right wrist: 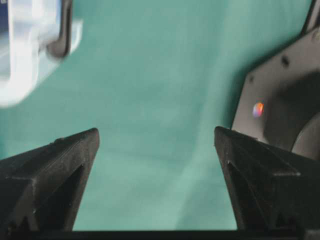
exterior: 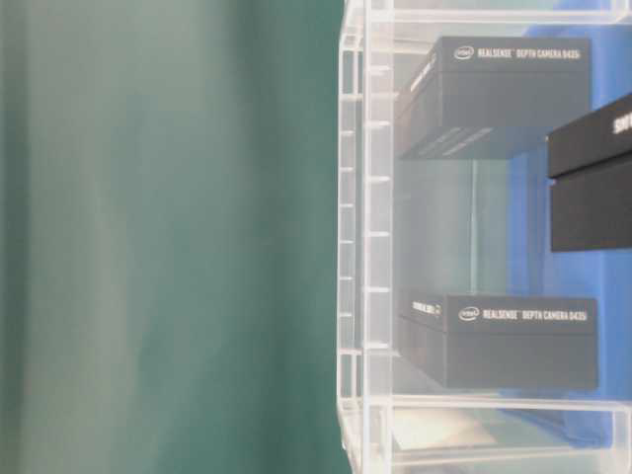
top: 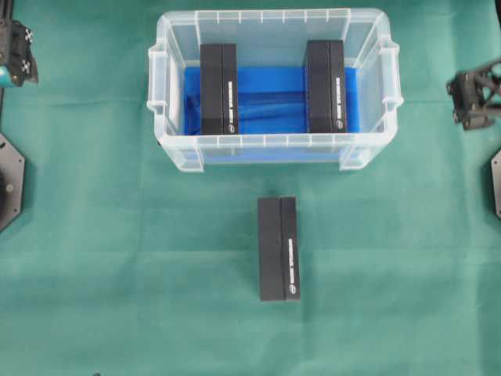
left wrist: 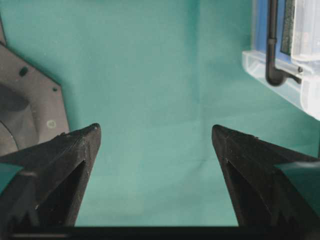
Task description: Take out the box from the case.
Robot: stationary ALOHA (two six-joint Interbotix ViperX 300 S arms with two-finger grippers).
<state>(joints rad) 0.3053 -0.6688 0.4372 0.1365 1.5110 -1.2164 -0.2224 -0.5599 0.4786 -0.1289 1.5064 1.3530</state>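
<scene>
The case (top: 274, 141), a clear bin with a blue floor, stands at the back middle of the green cloth. Two black boxes stand inside it, one on the left (top: 218, 88) and one on the right (top: 326, 86). A third black box (top: 279, 248) lies on the cloth in front of the case. My left gripper (top: 19, 59) hangs far left of the case, and in its wrist view it (left wrist: 156, 129) is open over bare cloth. My right gripper (top: 470, 98) hangs far right, open (right wrist: 156, 131) and holding nothing. A corner of the case (left wrist: 280, 70) shows in the left wrist view.
Grey arm base plates sit at the left edge (top: 9, 180) and the right edge (top: 495, 184) of the table. The table-level view shows the case wall (exterior: 365, 237) with the boxes (exterior: 513, 341) behind it. Green cloth covers the table.
</scene>
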